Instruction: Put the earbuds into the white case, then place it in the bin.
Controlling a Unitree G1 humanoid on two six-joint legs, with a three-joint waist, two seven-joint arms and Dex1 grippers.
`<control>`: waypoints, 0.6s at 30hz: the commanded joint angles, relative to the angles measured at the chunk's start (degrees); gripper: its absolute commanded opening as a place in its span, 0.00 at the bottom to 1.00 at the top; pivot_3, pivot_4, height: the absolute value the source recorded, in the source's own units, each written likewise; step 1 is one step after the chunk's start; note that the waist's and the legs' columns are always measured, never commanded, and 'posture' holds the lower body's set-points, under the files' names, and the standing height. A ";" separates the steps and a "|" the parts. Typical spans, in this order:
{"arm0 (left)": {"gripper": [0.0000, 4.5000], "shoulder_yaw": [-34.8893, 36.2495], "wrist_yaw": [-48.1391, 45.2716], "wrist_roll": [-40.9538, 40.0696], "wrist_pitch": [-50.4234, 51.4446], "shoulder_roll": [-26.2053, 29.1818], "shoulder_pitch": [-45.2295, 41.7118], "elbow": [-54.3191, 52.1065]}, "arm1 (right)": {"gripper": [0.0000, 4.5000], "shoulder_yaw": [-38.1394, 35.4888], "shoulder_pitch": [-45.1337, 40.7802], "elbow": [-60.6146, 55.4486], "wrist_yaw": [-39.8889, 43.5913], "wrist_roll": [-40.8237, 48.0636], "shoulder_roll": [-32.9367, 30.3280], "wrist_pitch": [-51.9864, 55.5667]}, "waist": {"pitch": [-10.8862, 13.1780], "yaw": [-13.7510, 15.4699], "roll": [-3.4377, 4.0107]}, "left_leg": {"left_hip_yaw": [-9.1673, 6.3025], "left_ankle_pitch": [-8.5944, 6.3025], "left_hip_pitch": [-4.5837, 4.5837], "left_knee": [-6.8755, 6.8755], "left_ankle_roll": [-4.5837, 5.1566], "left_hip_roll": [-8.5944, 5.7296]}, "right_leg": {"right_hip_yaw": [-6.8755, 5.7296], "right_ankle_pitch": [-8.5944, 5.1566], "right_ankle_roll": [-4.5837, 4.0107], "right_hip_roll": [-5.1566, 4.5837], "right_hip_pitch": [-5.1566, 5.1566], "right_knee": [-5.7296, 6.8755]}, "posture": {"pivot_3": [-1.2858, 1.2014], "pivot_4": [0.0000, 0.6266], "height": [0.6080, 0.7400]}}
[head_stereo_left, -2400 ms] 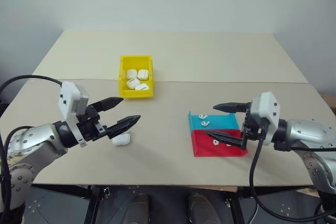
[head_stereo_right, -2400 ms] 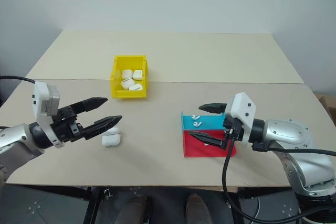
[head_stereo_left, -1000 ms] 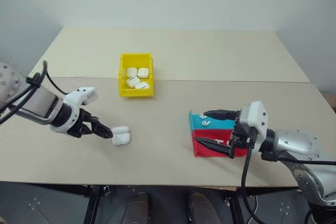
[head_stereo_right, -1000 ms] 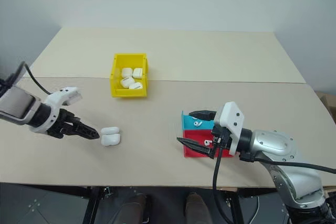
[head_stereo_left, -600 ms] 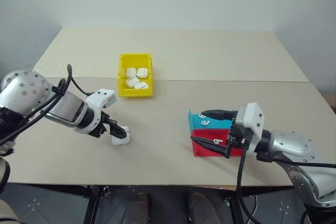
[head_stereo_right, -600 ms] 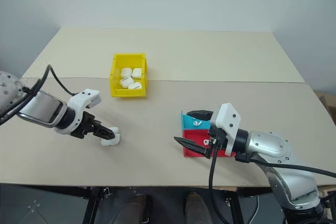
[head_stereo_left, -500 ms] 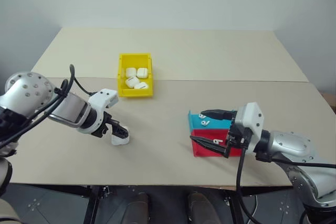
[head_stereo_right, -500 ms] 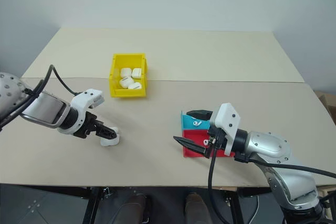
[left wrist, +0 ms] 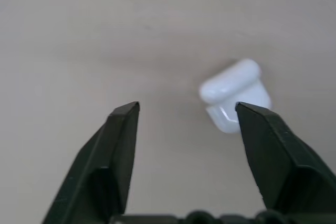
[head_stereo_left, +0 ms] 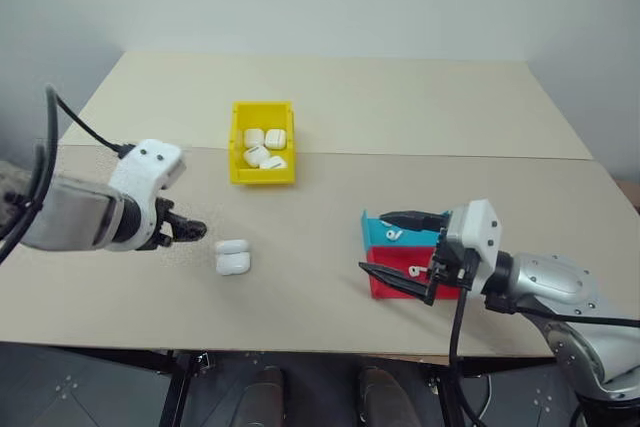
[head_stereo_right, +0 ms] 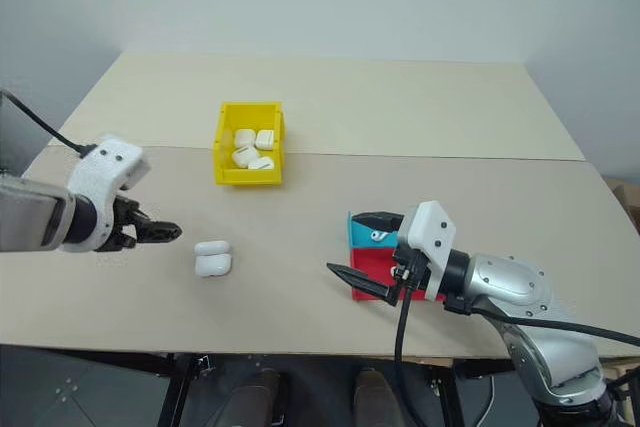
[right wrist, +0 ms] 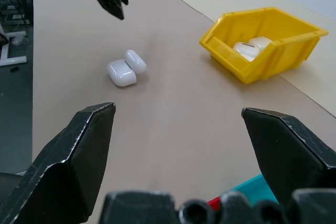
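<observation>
The white case point(head_stereo_left: 233, 257) lies on the table with its lid flipped open; it also shows in the right wrist view point(right wrist: 126, 68). My left gripper point(head_stereo_left: 193, 232) hovers just left of it, open and empty, with the case point(left wrist: 233, 95) beyond one fingertip. Earbuds lie in the blue-and-red tray point(head_stereo_left: 378, 285), two point(head_stereo_left: 398, 235) on the blue part, at least one point(head_stereo_left: 414, 271) on the red. My right gripper point(head_stereo_left: 392, 245) stands wide open at the tray's left edge, holding nothing. The yellow bin point(head_stereo_left: 238, 147) sits farther back, with several white cases inside.
Bare tan table lies between the case and the tray. A seam point(head_stereo_left: 450, 156) crosses the table behind the bin's front edge. The table's near edge point(head_stereo_left: 300, 350) runs close below both arms.
My left gripper, which was at the case half a second ago, has drawn back to the left and risen. The case stays in place, lid open. The right gripper has not moved.
</observation>
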 commanded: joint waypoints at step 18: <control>0.01 -7.07 -65.98 73.56 -31.59 -0.91 19.69 -11.93 | 1.00 -1.28 -0.62 -0.49 -0.15 0.29 -0.29 -1.34 | -0.01 -0.08 0.00 | 0.24 -0.01 -0.03 -0.12 0.02 0.04 | 0.06 -0.02 -0.03 0.05 -0.04 -0.10 | 0.52 0.24 1.00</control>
